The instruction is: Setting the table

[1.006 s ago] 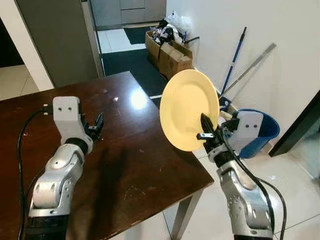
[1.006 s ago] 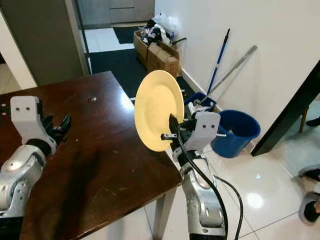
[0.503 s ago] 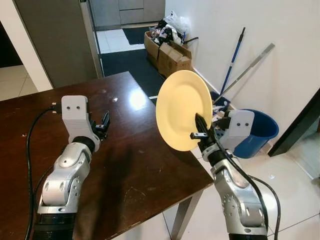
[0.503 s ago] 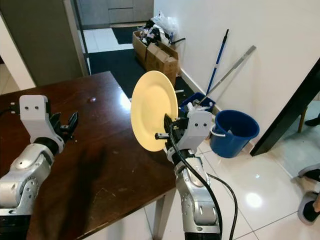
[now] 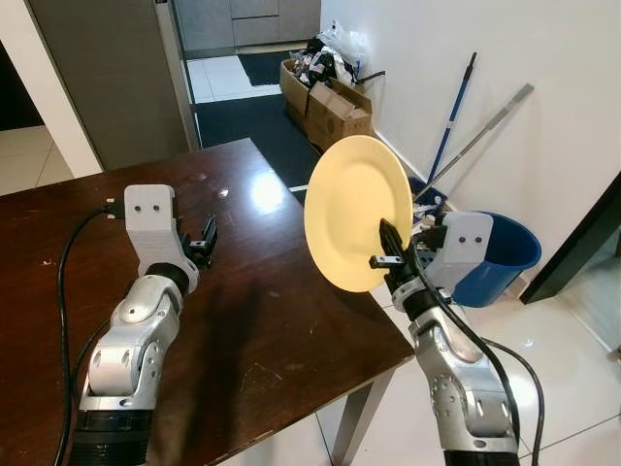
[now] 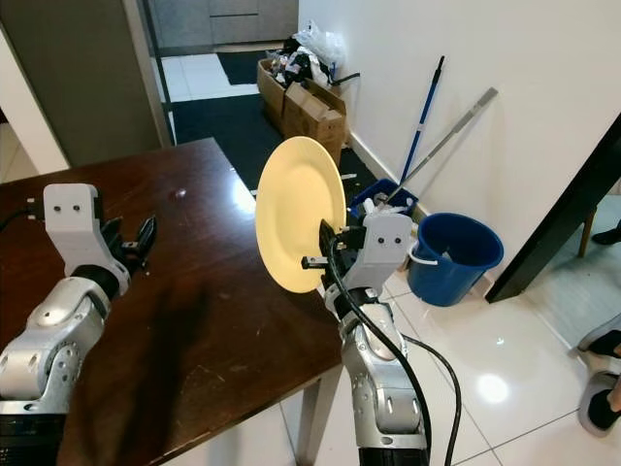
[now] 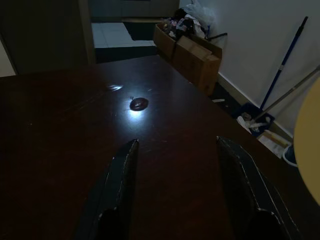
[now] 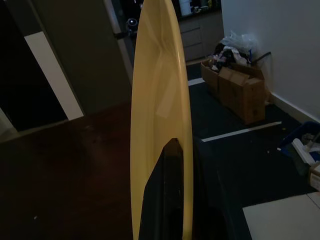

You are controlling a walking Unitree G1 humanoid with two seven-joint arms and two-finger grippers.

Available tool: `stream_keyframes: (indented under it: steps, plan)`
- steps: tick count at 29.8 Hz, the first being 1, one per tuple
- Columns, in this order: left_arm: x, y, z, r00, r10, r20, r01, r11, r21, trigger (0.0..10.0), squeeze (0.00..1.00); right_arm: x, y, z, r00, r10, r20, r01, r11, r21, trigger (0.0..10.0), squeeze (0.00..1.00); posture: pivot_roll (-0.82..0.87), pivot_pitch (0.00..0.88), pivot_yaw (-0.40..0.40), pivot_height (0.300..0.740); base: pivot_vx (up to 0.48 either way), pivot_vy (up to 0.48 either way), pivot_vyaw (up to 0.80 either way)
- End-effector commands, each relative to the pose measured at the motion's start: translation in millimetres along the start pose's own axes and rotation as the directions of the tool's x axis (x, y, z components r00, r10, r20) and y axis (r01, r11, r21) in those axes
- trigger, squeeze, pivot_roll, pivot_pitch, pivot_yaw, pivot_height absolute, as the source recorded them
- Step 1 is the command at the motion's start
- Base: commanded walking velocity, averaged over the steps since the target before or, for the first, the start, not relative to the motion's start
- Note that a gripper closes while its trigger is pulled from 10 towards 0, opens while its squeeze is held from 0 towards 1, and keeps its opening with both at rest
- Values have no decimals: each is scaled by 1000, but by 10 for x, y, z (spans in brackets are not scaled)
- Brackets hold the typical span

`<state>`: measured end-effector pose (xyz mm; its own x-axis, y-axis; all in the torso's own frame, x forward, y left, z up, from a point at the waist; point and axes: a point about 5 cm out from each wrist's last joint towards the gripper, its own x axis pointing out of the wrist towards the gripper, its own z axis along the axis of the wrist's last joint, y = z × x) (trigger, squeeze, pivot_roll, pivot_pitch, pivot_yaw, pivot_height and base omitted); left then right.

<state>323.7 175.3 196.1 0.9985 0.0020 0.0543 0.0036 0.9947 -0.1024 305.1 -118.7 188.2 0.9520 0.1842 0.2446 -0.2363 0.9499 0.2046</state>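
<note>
A pale yellow plate (image 5: 357,212) stands on edge in the air over the right edge of the dark wooden table (image 5: 272,320). My right gripper (image 5: 388,250) is shut on its lower rim; in the right wrist view the plate (image 8: 159,115) is seen edge-on with a black finger (image 8: 169,195) against it. My left gripper (image 5: 206,238) hovers above the table's left middle, open and empty, its two fingers (image 7: 120,192) spread over the bare dark top.
A blue bucket (image 5: 505,254) and two mop handles (image 5: 456,115) lean at the white wall to the right. Cardboard boxes (image 5: 328,102) with clutter sit by the far wall. The table's near right corner (image 5: 403,345) lies below the plate. Glossy tiled floor surrounds it.
My left arm moved slightly right over the table. The right gripper with the plate shifted slightly left toward the table, then held still.
</note>
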Motion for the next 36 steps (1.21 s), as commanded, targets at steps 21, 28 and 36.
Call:
stream_keyframes:
  steps: [21,28,36]
  plan:
    - [1,50,-2,1000,13,4,-13,1000,10,10000,0,13,-5,-11,1000,-9,6,9,1000,-1,10000,0,22,0,74,740,-322,0,0]
    - [1,53,-3,1000,12,5,-12,1000,11,10000,0,11,-6,-19,1000,-11,5,11,1000,-1,10000,0,24,0,75,740,-292,0,0]
    - [2,54,-4,1000,13,5,-13,1000,10,10000,0,10,-7,-23,1000,-11,4,11,1000,0,10000,0,23,0,75,740,-292,0,0]
